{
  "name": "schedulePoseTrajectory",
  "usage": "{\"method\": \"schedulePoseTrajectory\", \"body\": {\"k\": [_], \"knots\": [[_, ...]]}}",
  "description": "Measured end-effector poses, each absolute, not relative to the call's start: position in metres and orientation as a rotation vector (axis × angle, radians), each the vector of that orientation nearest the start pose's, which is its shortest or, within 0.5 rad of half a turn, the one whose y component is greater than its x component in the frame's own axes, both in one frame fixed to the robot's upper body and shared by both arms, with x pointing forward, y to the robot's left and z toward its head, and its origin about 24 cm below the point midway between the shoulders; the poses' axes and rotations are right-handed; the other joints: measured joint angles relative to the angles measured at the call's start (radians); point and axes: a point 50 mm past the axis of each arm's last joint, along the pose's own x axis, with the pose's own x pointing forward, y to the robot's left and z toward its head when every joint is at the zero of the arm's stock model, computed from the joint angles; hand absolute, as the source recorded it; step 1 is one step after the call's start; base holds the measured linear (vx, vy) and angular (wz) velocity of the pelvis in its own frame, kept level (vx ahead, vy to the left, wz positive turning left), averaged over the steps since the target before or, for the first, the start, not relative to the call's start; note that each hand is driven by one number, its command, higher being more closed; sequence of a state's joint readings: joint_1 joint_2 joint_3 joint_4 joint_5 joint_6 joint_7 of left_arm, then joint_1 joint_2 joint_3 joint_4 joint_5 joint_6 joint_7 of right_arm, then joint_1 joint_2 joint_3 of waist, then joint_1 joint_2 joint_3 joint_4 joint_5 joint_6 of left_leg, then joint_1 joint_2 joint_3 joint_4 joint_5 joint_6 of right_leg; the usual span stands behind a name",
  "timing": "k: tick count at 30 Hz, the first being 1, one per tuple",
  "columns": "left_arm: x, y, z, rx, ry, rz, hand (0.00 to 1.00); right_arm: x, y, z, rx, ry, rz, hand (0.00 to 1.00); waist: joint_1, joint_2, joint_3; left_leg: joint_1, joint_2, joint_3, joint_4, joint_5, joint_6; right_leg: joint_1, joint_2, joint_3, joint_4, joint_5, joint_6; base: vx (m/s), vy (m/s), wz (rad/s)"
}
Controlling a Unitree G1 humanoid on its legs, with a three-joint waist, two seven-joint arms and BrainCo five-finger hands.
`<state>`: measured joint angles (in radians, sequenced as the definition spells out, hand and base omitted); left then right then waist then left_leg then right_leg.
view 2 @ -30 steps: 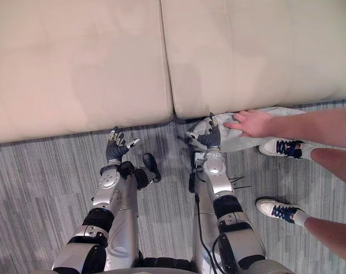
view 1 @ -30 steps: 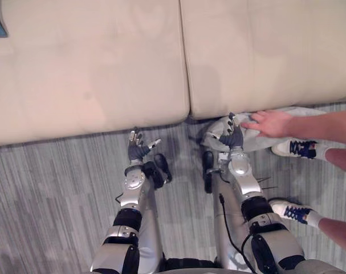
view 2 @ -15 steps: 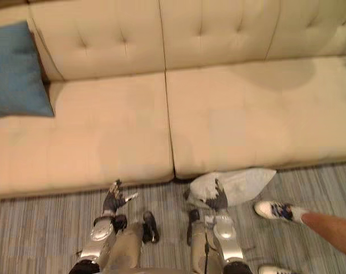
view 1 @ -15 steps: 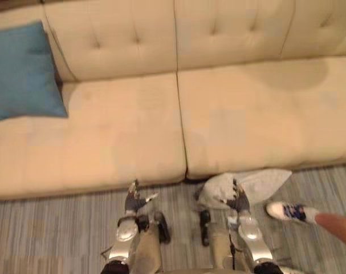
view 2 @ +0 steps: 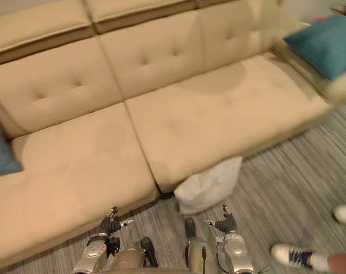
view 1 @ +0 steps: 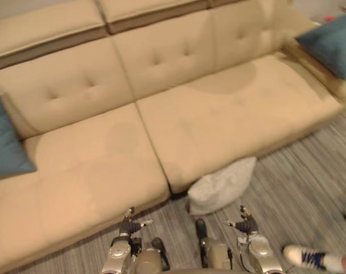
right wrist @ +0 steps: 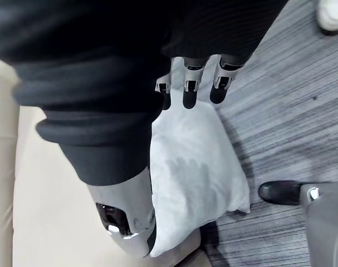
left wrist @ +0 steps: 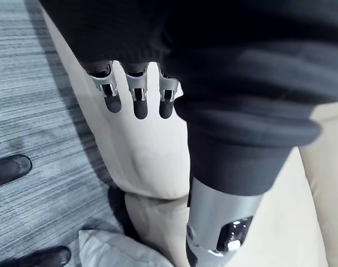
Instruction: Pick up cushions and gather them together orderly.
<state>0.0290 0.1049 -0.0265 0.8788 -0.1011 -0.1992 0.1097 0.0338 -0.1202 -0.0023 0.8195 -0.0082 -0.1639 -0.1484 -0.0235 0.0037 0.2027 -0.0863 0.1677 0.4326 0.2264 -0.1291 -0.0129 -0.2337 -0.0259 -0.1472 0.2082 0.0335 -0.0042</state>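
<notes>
Fingers relaxed and empty, the right hand (view 1: 247,226) is not holding the white cushion (view 1: 221,185), which lies on the floor (view 1: 298,188) against the sofa (view 1: 218,114) at lower centre, while the left hand (view 1: 127,226), bottom left of centre, hangs loose too.

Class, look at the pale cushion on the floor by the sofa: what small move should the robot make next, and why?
Probably reach the right hand forward and down to grasp the pale cushion. It lies on the floor against the sofa front, just ahead of that open, empty hand.
</notes>
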Motion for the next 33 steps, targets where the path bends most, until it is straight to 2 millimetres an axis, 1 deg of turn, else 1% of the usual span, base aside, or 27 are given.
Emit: {"method": "schedulePoseTrajectory", "body": {"k": [1, 2, 3, 4, 5, 6, 7, 8, 9, 10, 13, 14, 16, 17, 18, 20, 21, 22, 23, 26, 27, 28, 29, 30, 31, 32, 33], "knots": [[0.165, 0.190, -0.123, 0.059, 0.701, 0.174, 0.00, 0.168, -0.202, -0.117, -0.172, 0.689, -0.194, 0.00, 0.000, -0.002, 0.000, 0.012, 0.004, 0.021, 0.004, 0.001, 0.000, -0.005, -0.035, -0.081, 0.125, -0.086, -0.016, -0.19, -0.120, -0.57], [0.164, 0.190, -0.123, 0.058, 0.703, 0.174, 0.00, 0.166, -0.203, -0.118, -0.174, 0.699, -0.197, 0.00, 0.004, -0.002, 0.000, 0.025, 0.012, 0.040, 0.011, 0.001, 0.000, 0.003, -0.062, -0.117, 0.204, -0.136, -0.013, -0.21, -0.143, -0.73], [0.162, 0.191, -0.124, 0.059, 0.711, 0.177, 0.00, 0.162, -0.203, -0.121, -0.175, 0.717, -0.198, 0.00, 0.007, -0.007, -0.002, 0.047, 0.029, 0.073, 0.032, 0.001, 0.000, 0.046, -0.145, -0.172, 0.299, -0.197, 0.009, -0.16, -0.143, -0.65], [0.159, 0.192, -0.125, 0.061, 0.719, 0.179, 0.00, 0.162, -0.203, -0.121, -0.175, 0.718, -0.197, 0.00, 0.008, -0.013, -0.005, 0.052, 0.029, 0.080, 0.037, 0.000, -0.002, 0.063, -0.176, -0.183, 0.304, -0.208, 0.014, -0.22, -0.232, -0.70], [0.158, 0.198, -0.125, 0.077, 0.721, 0.185, 0.00, 0.161, -0.202, -0.121, -0.173, 0.721, -0.196, 0.00, 0.010, -0.043, -0.012, 0.055, 0.021, 0.099, 0.052, -0.002, -0.019, 0.086, -0.220, -0.177, 0.259, -0.243, 0.069, -0.15, -0.188, -0.43], [0.159, 0.199, -0.124, 0.078, 0.720, 0.189, 0.00, 0.160, -0.202, -0.122, -0.174, 0.726, -0.197, 0.00, 0.009, -0.050, -0.009, 0.051, 0.011, 0.086, 0.057, -0.013, -0.052, 0.104, -0.201, -0.174, 0.205, -0.260, 0.073, -0.18, -0.251, -0.72], [0.152, 0.191, -0.129, 0.047, 0.750, 0.191, 0.00, 0.162, -0.207, -0.121, -0.183, 0.727, -0.206, 0.00, 0.009, -0.010, -0.019, 0.054, 0.031, 0.034, 0.007, -0.010, -0.062, 0.143, -0.113, -0.148, 0.060, -0.204, 0.070, -0.10, -0.148, -0.71], [0.149, 0.191, -0.130, 0.039, 0.755, 0.197, 0.00, 0.162, -0.207, -0.121, -0.185, 0.727, -0.206, 0.00, 0.017, -0.006, -0.022, 0.061, 0.041, 0.033, -0.015, -0.009, -0.064, 0.153, -0.090, -0.141, 0.017, -0.199, 0.070, -0.08, -0.156, -1.18], [0.145, 0.191, -0.131, 0.034, 0.763, 0.203, 0.00, 0.165, -0.208, -0.119, -0.188, 0.717, -0.205, 0.00, 0.038, 0.003, -0.028, 0.064, 0.063, 0.043, -0.030, -0.003, -0.073, 0.161, -0.055, -0.128, -0.035, -0.176, 0.048, -0.06, -0.132, -1.28], [0.142, 0.191, -0.132, 0.033, 0.772, 0.207, 0.00, 0.166, -0.207, -0.119, -0.187, 0.715, -0.204, 0.00, 0.042, 0.000, -0.025, 0.063, 0.094, 0.050, 0.016, 0.007, -0.082, 0.159, -0.018, -0.100, -0.058, -0.128, 0.028, -0.06, -0.132, -1.20], [0.135, 0.188, -0.136, 0.020, 0.794, 0.208, 0.00, 0.162, -0.204, -0.121, -0.180, 0.722, -0.200, 0.00, 0.043, -0.006, -0.023, 0.076, 0.134, 0.058, 0.074, 0.011, -0.084, 0.163, 0.021, -0.051, -0.053, -0.122, 0.021, 0.00, -0.141, -0.72], [0.131, 0.184, -0.137, 0.009, 0.805, 0.204, 0.00, 0.160, -0.205, -0.121, -0.181, 0.724, -0.203, 0.00, 0.043, -0.006, -0.023, 0.078, 0.140, 0.052, 0.104, 0.010, -0.082, 0.161, 0.028, -0.017, -0.047, -0.118, 0.007, 0.06, -0.057, -0.70], [0.131, 0.181, -0.139, -0.003, 0.809, 0.195, 0.00, 0.159, -0.208, -0.121, -0.187, 0.725, -0.209, 0.00, 0.043, -0.001, -0.019, 0.045, 0.125, -0.028, 0.174, -0.017, -0.078, 0.161, 0.022, 0.026, -0.039, -0.113, -0.004, 0.06, 0.011, -0.67], [0.130, 0.178, -0.140, -0.011, 0.816, 0.190, 0.00, 0.160, -0.211, -0.120, -0.193, 0.724, -0.212, 0.00, 0.045, 0.008, -0.016, 0.029, 0.079, -0.106, 0.185, -0.047, -0.084, 0.162, 0.016, 0.053, -0.035, -0.114, -0.009, 0.05, 0.126, -0.57], [0.130, 0.176, -0.140, -0.016, 0.819, 0.186, 0.00, 0.160, -0.214, -0.119, -0.199, 0.721, -0.218, 0.00, 0.046, 0.027, -0.010, 0.012, 0.040, -0.138, 0.192, -0.060, -0.073, 0.171, 0.012, 0.070, -0.035, -0.112, -0.013, 0.05, 0.153, -0.52], [0.129, 0.176, -0.141, -0.019, 0.821, 0.186, 0.00, 0.160, -0.215, -0.119, -0.199, 0.722, -0.221, 0.00, 0.058, 0.045, -0.002, -0.024, -0.002, -0.155, 0.187, -0.069, -0.057, 0.179, 0.008, 0.099, -0.030, -0.120, -0.001, 0.04, 0.202, -0.50], [0.126, 0.178, -0.141, -0.022, 0.826, 0.198, 0.00, 0.160, -0.215, -0.120, -0.203, 0.724, -0.218, 0.00, 0.087, 0.053, -0.003, -0.025, -0.012, -0.157, 0.154, -0.085, -0.033, 0.169, 0.015, 0.126, -0.007, -0.135, 0.022, 0.05, 0.278, -0.63], [0.126, 0.181, -0.141, -0.023, 0.828, 0.208, 0.00, 0.159, -0.210, -0.121, -0.201, 0.727, -0.199, 0.00, 0.099, 0.055, -0.009, -0.016, -0.017, -0.143, 0.156, -0.106, -0.036, 0.160, 0.013, 0.146, 0.007, -0.147, 0.038, 0.08, 0.233, -0.46], [0.124, 0.182, -0.141, -0.025, 0.829, 0.214, 0.00, 0.159, -0.206, -0.122, -0.201, 0.729, -0.184, 0.00, 0.100, 0.046, -0.015, -0.018, -0.027, -0.139, 0.161, -0.121, -0.019, 0.155, 0.006, 0.152, 0.015, -0.149, 0.042, 0.14, 0.210, -0.16], [0.122, 0.188, -0.142, -0.045, 0.834, 0.254, 0.00, 0.160, -0.205, -0.122, -0.204, 0.730, -0.178, 0.00, 0.099, 0.024, -0.018, 0.010, -0.084, -0.123, 0.167, -0.172, 0.011, 0.113, -0.046, 0.177, 0.162, -0.221, 0.110, 0.19, 0.225, -0.01], [0.119, 0.189, -0.143, -0.040, 0.846, 0.257, 0.00, 0.161, -0.204, -0.121, -0.202, 0.727, -0.174, 0.00, 0.093, 0.022, -0.016, 0.042, -0.104, -0.122, 0.162, -0.194, 0.026, 0.057, -0.066, 0.186, 0.324, -0.237, 0.147, 0.22, 0.205, 0.11], [0.117, 0.192, -0.143, -0.031, 0.851, 0.259, 0.00, 0.160, -0.200, -0.123, -0.197, 0.731, -0.165, 0.00, 0.085, 0.016, -0.013, 0.081, -0.121, -0.126, 0.160, -0.205, 0.036, -0.001, -0.090, 0.179, 0.502, -0.220, 0.197, 0.31, 0.201, 0.22], [0.116, 0.194, -0.143, -0.024, 0.853, 0.261, 0.00, 0.158, -0.197, -0.124, -0.194, 0.737, -0.156, 0.00, 0.080, 0.012, -0.009, 0.110, -0.128, -0.134, 0.161, -0.213, 0.049, -0.020, -0.114, 0.164, 0.584, -0.205, 0.197, 0.38, 0.136, 0.49], [0.113, 0.196, -0.144, -0.008, 0.862, 0.254, 0.00, 0.155, -0.194, -0.125, -0.190, 0.747, -0.141, 0.00, 0.064, 0.012, -0.010, 0.148, -0.136, -0.154, 0.160, -0.224, 0.061, -0.022, -0.156, 0.101, 0.660, -0.228, 0.150, 0.36, 0.064, 0.59], [0.112, 0.196, -0.144, -0.007, 0.866, 0.251, 0.00, 0.157, -0.194, -0.125, -0.194, 0.742, -0.129, 0.00, 0.063, 0.012, -0.011, 0.177, -0.136, -0.169, 0.152, -0.228, 0.065, -0.025, -0.181, 0.037, 0.671, -0.258, 0.108, 0.38, 0.019, 0.56], [0.114, 0.197, -0.144, -0.004, 0.861, 0.252, 0.00, 0.163, -0.194, -0.122, -0.198, 0.726, -0.125, 0.00, 0.065, 0.010, -0.012, 0.195, -0.133, -0.200, 0.137, -0.228, 0.065, -0.045, -0.188, -0.014, 0.655, -0.281, 0.079, 0.39, -0.031, 0.41], [0.118, 0.199, -0.142, 0.002, 0.851, 0.252, 0.00, 0.172, -0.193, -0.118, -0.203, 0.701, -0.121, 0.00, 0.064, 0.013, -0.011, 0.204, -0.123, -0.244, 0.123, -0.228, 0.065, -0.076, -0.175, -0.050, 0.620, -0.300, 0.069, 0.39, -0.057, 0.43]]}}
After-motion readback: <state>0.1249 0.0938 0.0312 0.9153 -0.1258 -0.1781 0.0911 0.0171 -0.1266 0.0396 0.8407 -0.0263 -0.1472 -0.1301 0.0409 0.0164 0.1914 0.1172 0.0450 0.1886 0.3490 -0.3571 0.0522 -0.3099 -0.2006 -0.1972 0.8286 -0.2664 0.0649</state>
